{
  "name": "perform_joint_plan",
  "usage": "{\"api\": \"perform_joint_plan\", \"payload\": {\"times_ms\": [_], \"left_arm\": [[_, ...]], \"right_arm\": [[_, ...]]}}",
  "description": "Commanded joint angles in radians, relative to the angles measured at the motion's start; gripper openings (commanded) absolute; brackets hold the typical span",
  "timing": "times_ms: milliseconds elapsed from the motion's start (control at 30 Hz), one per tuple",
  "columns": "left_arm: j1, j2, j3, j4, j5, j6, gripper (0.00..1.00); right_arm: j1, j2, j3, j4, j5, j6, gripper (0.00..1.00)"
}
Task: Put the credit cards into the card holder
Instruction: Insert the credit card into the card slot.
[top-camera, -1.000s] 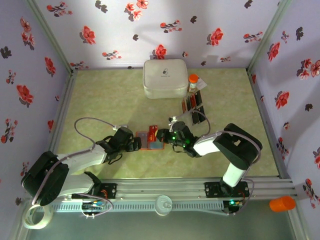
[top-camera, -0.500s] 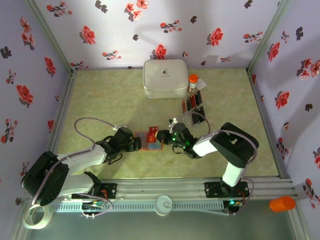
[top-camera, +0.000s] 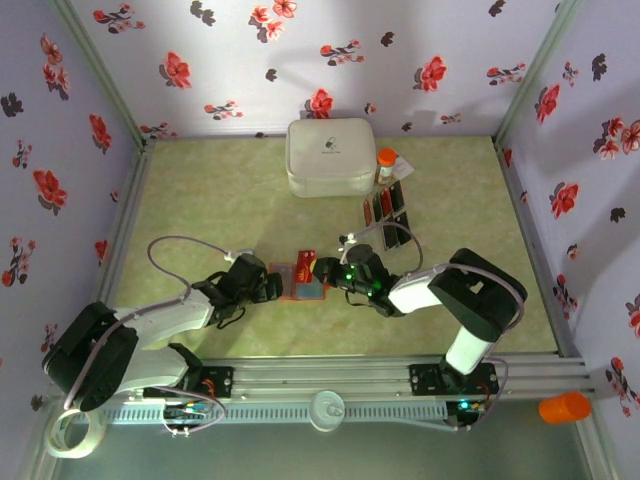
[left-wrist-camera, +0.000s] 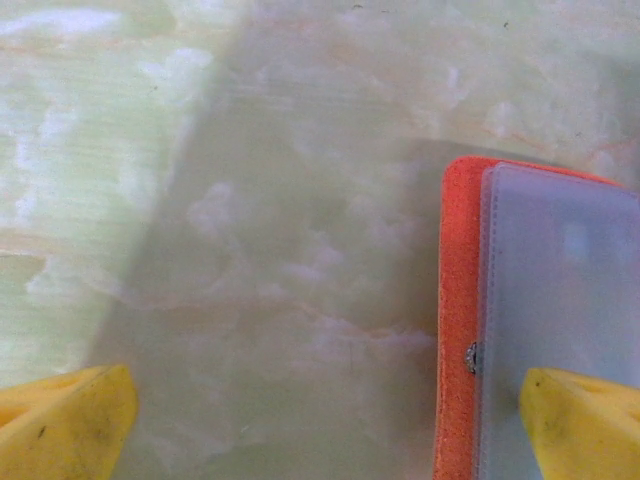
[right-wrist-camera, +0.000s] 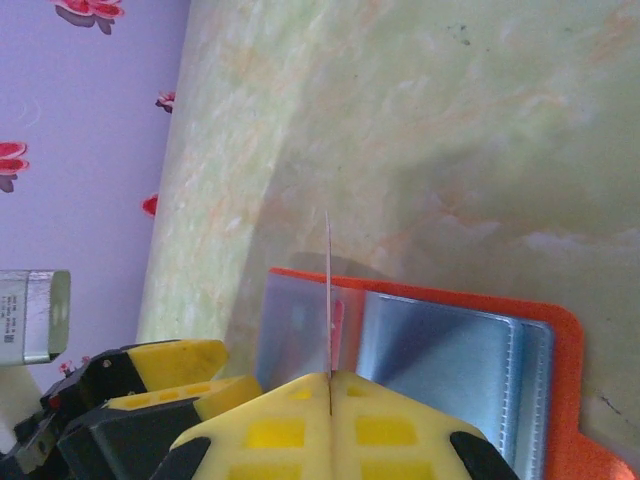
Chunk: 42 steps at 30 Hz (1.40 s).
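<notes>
Card holder (top-camera: 303, 283) lies open and flat on the desk (top-camera: 220, 200), toward the near edge, between the two grippers. Orange cover faces down, blue-grey sleeves face up.

Left gripper (top-camera: 272, 287): low at the holder's left edge, released, jaws spread wide. From the left wrist, one yellow fingertip (left-wrist-camera: 62, 430) hangs over bare desk. The other is over the holder's clear sleeve, just inside the orange border. Contact with the sleeve cannot be told.

Right gripper (top-camera: 322, 270): at the holder's right side, clenched on a single card (right-wrist-camera: 329, 290). From the right wrist the card shows edge-on, a thin line rising from between the shut yellow fingers, with a trace of red on its face. Its far edge is over the sleeves near the middle of the holder. Whether it sits inside a pocket cannot be told.

Other credit cards (top-camera: 387, 208): red and black, in a row on the desk beyond the right arm, well apart from the holder. They lie just in front of an orange-capped bottle (top-camera: 386, 160), which stands beside a white case (top-camera: 331, 157) at the back of the desk.
</notes>
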Motion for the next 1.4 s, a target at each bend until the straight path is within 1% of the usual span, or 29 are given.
{"api": "perform_joint_plan", "payload": {"times_ms": [0,500,1367], "left_arm": [[-0.004,0.033,-0.036,-0.112,-0.021,-0.049,1.0],[-0.016,0.036,-0.044,-0.101,-0.023,-0.055,1.0],[-0.028,0.055,-0.044,-0.088,-0.023,-0.058,1.0]], "right_arm": [[0.01,-0.015,0.021,-0.021,0.008,-0.011,0.0],[0.012,0.065,0.032,0.072,-0.007,0.036,0.0],[0.027,0.124,0.013,0.135,-0.021,0.072,0.0]]}}
